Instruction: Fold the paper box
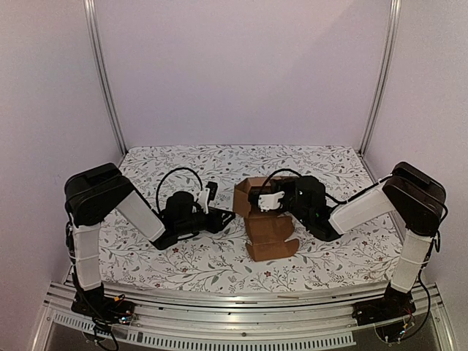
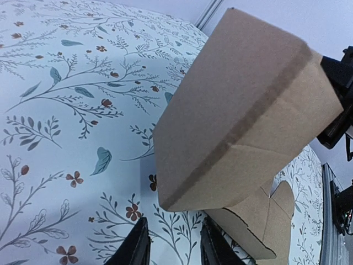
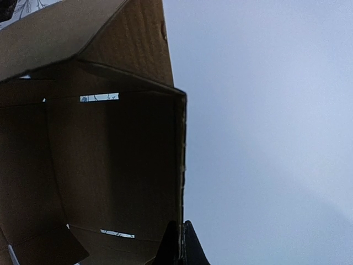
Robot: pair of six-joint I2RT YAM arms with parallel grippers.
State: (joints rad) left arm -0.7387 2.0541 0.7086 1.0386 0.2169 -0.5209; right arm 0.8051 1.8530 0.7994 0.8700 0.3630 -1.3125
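The paper box [image 1: 265,219] is plain brown cardboard, partly folded up, standing in the middle of the table with a flap lying flat toward the front. My right gripper [image 1: 265,199] is shut on one upright wall of the box; in the right wrist view its fingertips [image 3: 188,243] pinch that wall's edge, with the box's dark inside [image 3: 105,171] at left. My left gripper [image 1: 228,216] is open and empty just left of the box. In the left wrist view its fingers [image 2: 138,248] stand apart over the cloth, the box [image 2: 242,110] close ahead.
A floral-patterned cloth [image 1: 183,168] covers the table. Metal frame posts [image 1: 106,80] rise at the back corners, with plain walls behind. An aluminium rail [image 1: 241,303] runs along the near edge by the arm bases.
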